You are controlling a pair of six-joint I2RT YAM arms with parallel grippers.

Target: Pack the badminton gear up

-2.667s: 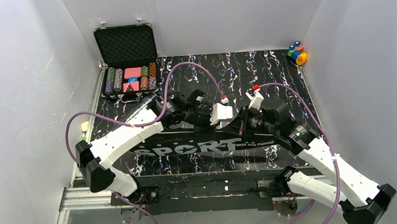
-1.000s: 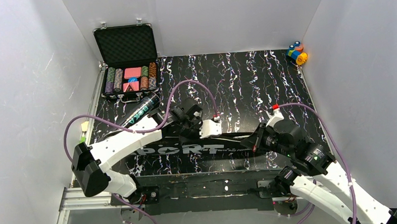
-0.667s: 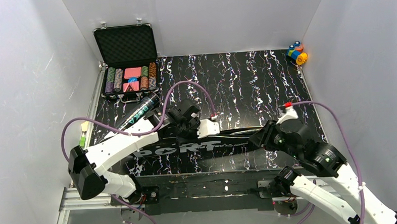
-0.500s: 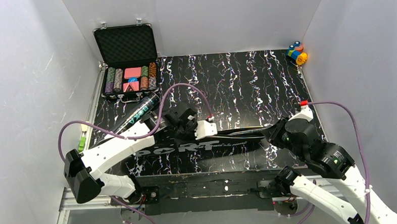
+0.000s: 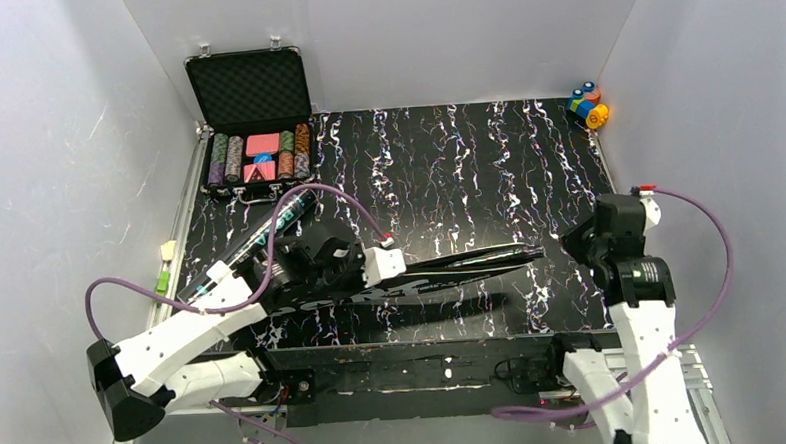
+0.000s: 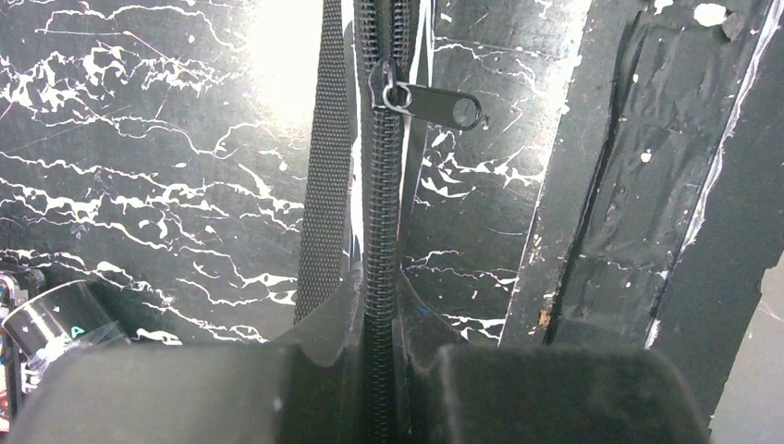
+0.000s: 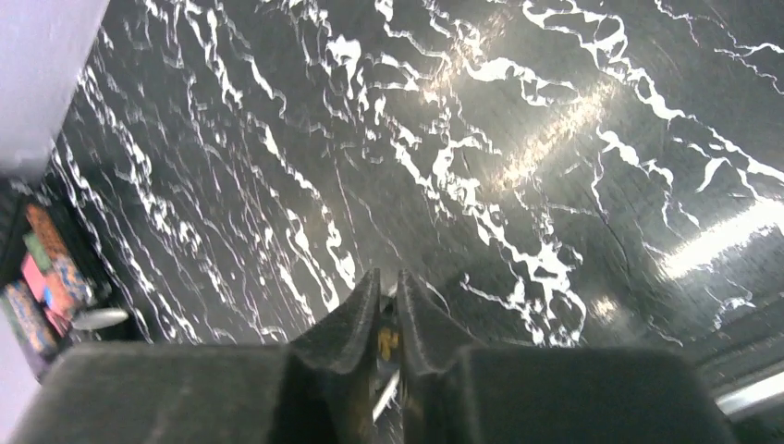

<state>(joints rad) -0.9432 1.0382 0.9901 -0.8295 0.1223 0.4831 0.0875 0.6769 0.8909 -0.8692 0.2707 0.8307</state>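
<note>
Black "SPORT" racket bag [image 5: 461,263] pinched at zipper edge by left gripper [image 6: 379,338]
Bag over near-centre table [image 5: 466,159], narrow end pointing right; right gripper [image 7: 386,282] apart from it, fingers slightly parted, empty; tube [image 5: 269,227] beside bag's left end.

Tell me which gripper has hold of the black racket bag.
The left gripper: its fingers clamp the bag along its zipper. The right gripper is off by the table's right edge, touching nothing.
</note>
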